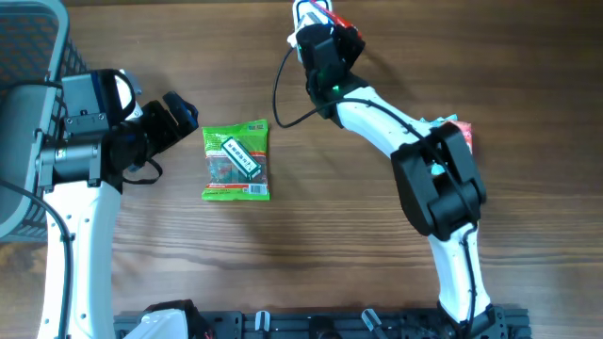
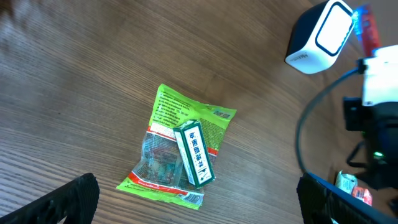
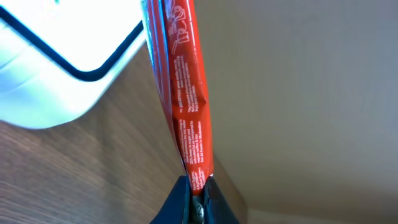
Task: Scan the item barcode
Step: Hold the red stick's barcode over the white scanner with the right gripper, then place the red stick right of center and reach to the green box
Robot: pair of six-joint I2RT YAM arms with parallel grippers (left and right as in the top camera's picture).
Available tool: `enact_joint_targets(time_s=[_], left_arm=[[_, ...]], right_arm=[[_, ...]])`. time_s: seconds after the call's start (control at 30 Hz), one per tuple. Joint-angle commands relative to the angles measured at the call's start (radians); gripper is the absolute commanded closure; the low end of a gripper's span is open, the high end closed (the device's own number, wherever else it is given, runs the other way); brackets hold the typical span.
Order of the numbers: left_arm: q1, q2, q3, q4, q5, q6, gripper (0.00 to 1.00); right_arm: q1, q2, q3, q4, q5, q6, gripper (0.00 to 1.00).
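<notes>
right gripper (image 3: 198,186): fingers pressed together on the near end of a red packet (image 3: 183,93), pinching it edge-on. packet stands straight out from the fingertips, thin, with white print along its face. white scanner (image 3: 56,68) with a black-framed window sits beside the packet's far end, to the left of it as the wrist camera sees it. packet and scanner look very close; cannot tell whether they touch. overhead view: this arm is stretched to the far edge of the wooden table (image 1: 330,245), with the scanner just past its hand.

left gripper (image 1: 177,122): fingers spread wide, nothing between them, held above the table. just ahead of its fingertips lies a green snack packet (image 2: 180,109), flat, with a small green and white box (image 2: 194,154) resting on top, slanted across it. both are apart from the fingers. behind this hand, on the side away from the packet, is a grey mesh basket (image 1: 24,56).

red and teal item (image 1: 459,127) lies partly under the right arm's elbow, well back from its hand; too hidden to identify.
</notes>
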Motion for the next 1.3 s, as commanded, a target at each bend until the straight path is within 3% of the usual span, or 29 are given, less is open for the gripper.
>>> enact_joint_targets(time_s=[0.0,0.1,0.6,0.73,0.87,0.97,1.07,1.17,1.27], left_arm=[[0.006,0.003,0.012,0.003,-0.006,0.009,0.0],[0.006,0.003,0.012,0.003,-0.006,0.009,0.0],[0.006,0.003,0.012,0.003,-0.006,0.009,0.0],[0.006,0.003,0.012,0.002,-0.006,0.009,0.0],[0.006,0.003,0.012,0.003,-0.006,0.009,0.0],[0.006,0.003,0.012,0.003,-0.006,0.009,0.0],[0.006,0.003,0.012,0.003,-0.006,0.009,0.0],[0.006,0.003,0.012,0.003,-0.006,0.009,0.0],[0.006,0.003,0.012,0.003,-0.006,0.009,0.0]], right_arm=[[0.002,0.061,0.016,0.084,0.056,-0.049,0.96],[0.005,0.087,0.016,0.149,0.08,-0.079,0.96],[0.009,0.092,0.016,0.166,0.077,-0.121,0.96],[0.008,0.045,0.016,0.287,0.159,-0.091,0.96],[0.021,-0.053,0.016,0.253,0.174,-0.062,0.96],[0.038,-0.154,0.016,0.09,0.197,0.028,0.96],[0.048,-0.284,0.016,-0.302,0.158,0.323,0.96],[0.036,-0.4,0.016,-0.783,-0.069,0.69,0.96],[-0.016,-0.46,0.015,-1.092,-0.426,0.879,0.96]])
